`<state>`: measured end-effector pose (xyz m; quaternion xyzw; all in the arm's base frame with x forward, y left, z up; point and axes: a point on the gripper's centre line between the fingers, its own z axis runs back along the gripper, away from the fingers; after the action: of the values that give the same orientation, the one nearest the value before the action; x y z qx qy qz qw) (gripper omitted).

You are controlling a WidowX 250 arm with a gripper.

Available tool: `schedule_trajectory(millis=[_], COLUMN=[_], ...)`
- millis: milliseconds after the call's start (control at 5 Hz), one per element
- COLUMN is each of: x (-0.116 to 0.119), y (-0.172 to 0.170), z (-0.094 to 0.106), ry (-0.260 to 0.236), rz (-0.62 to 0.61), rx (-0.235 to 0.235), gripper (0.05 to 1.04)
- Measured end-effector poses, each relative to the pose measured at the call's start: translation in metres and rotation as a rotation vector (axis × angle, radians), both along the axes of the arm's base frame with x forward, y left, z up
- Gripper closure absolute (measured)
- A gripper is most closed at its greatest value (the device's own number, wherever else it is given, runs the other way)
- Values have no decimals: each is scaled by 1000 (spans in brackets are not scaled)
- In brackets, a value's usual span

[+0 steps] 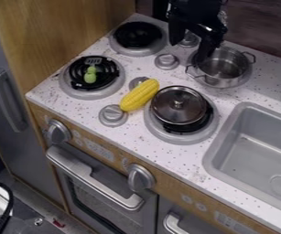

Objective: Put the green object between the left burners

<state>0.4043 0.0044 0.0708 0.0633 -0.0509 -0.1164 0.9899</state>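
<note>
1. Missed grasp. The green object [90, 76] lies on the front left burner [92, 94], small and narrow. The pincer [187, 52] is open and empty, up by the pot [223, 68], well apart from it. A slightly off-centre approach could close on nothing or nudge the object across the burner.

2. Snagging. The black top under the object is ridged and uneven. Going too low could catch a tip on it; staying too high might take only the upper, thinner end, which could slip out during the lift.

3. Knocking the pot. One side of the pincer is right by the pot's rim. Swinging off sideways without rising first could drag or tip it.

4. Brushing the corn [140, 94]. It lies between the front left burner and the lidded pan [179, 106]. A low, wide sweep might roll it into the way.

5. Wrong resting place. The goal is the strip of counter [108, 51] between that burner and the back left burner [136, 51]. It looks tight, so a release slightly off could leave the object propped on a burner's edge.

6. Rolling after release. The object looks rounded; dropped from too high, it could roll off the spot.
</note>
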Motion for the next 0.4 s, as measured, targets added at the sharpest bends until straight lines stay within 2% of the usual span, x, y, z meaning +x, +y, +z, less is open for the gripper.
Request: schedule_trajectory(millis=[200, 400], x=[-4, -8], y=[0, 17], z=[-16, -25], ry=[43, 61], rz=[1, 36], rx=[0, -2], gripper=[83, 83])
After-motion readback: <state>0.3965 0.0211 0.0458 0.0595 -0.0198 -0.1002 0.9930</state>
